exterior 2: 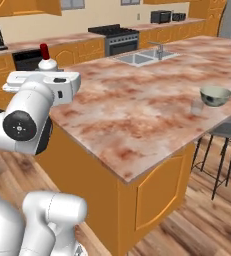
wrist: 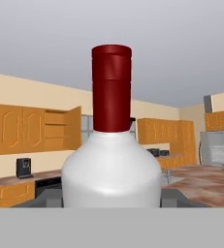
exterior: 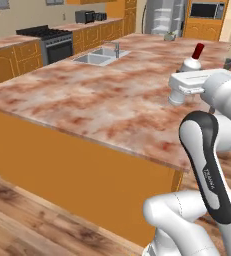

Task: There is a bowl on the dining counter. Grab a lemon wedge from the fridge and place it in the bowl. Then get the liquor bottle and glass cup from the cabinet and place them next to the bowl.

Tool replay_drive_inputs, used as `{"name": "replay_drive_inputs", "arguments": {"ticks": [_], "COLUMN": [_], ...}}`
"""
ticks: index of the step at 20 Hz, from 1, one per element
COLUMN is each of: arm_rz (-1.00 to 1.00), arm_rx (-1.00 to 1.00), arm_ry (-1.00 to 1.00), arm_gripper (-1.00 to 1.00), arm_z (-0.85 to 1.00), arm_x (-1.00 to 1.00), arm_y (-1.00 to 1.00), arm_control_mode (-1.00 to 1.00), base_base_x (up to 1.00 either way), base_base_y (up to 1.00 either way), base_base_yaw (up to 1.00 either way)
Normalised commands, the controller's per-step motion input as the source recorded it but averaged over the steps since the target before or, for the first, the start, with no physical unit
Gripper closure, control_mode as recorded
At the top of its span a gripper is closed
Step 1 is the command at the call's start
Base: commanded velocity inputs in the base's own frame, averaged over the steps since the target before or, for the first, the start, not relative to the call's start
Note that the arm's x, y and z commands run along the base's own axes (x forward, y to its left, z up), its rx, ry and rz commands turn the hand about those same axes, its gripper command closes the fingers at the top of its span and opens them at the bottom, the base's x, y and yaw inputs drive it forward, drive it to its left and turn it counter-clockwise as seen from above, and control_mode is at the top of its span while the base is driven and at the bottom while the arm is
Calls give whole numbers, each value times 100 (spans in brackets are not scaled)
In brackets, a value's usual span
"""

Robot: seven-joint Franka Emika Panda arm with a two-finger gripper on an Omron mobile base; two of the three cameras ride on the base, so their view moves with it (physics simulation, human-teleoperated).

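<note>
Marble-patterned brown counter [exterior 2: 137, 115] carries green ceramic bowl [exterior 2: 215, 95] and clear glass cup [exterior 2: 197, 106] near its right edge; hand [exterior: 187, 85] clamps white red-capped liquor bottle [wrist: 111, 164] upright, presumably for carrying to the bowl.

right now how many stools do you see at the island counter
1: a dark stool at the island counter's right end, below the bowl and glass cup. Others may be hidden behind the counter.
</note>
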Motion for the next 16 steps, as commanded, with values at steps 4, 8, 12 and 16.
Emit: {"name": "replay_drive_inputs", "arguments": {"ticks": [4,8,12,16], "arm_rz": [0,0,0,0], "arm_rx": [0,0,0,0], "arm_ry": [0,0,0,0], "arm_gripper": [100,100,100,100], "arm_z": [0,0,0,0], "arm_x": [0,0,0,0], "arm_y": [0,0,0,0], "arm_control_mode": [100,100,100,100], "base_base_x": [0,33,59,63], "base_base_y": [-100,-100,-93,-75], "base_base_yaw": [10,13,20,31]}}
